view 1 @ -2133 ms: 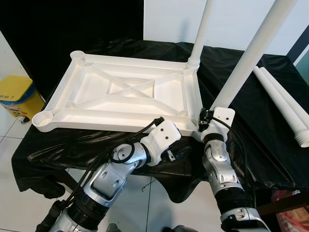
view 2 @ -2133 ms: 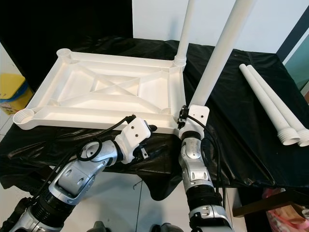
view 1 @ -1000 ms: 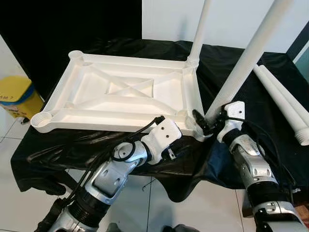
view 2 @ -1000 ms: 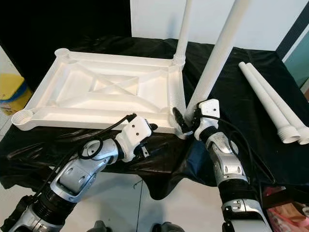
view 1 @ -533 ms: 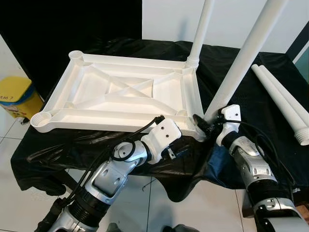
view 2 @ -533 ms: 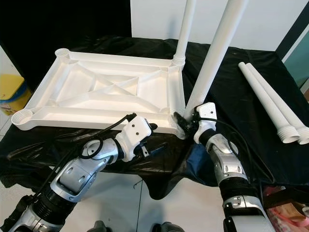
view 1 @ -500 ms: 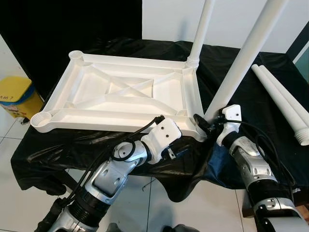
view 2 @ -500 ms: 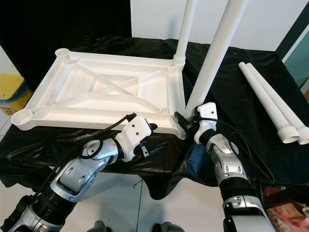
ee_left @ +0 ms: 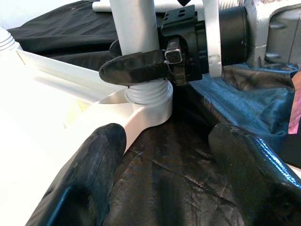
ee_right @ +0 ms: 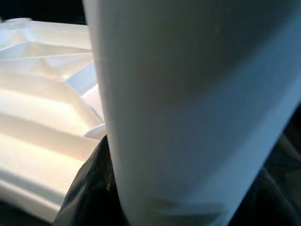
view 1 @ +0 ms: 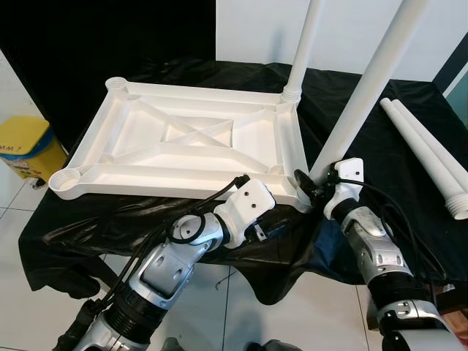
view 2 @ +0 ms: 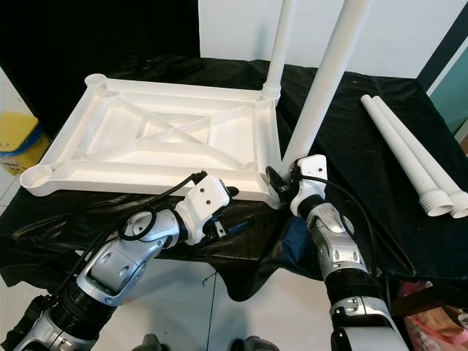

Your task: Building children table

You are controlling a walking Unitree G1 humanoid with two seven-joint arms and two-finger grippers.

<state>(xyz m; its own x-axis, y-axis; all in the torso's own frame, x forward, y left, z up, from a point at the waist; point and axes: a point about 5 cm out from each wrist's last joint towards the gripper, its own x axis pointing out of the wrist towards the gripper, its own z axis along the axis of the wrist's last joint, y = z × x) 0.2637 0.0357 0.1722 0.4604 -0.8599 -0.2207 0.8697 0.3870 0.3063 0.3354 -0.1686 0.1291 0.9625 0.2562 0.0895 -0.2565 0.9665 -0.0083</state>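
A glossy, wrinkled black plastic sheet (view 1: 395, 139) drapes over the raised work surface and hangs down its front edge in folds. On the white tiled floor (view 1: 14, 241) at the robot's left stands a yellow plastic bin with a blue band (view 1: 25, 146). Behind are a black backdrop (view 1: 95, 36) and a white wall (view 1: 351, 29)

1. Tabletop (view 1: 183, 146): white.
2. Legs (view 1: 365, 88): white.
3. Cloth (view 1: 380, 161) over the counter: black, glossy.
4. Bin (view 1: 25, 146): yellow.
5. Claw (ee_left: 164, 174) fingers: black.
6. Arms (view 1: 175, 256): silver.
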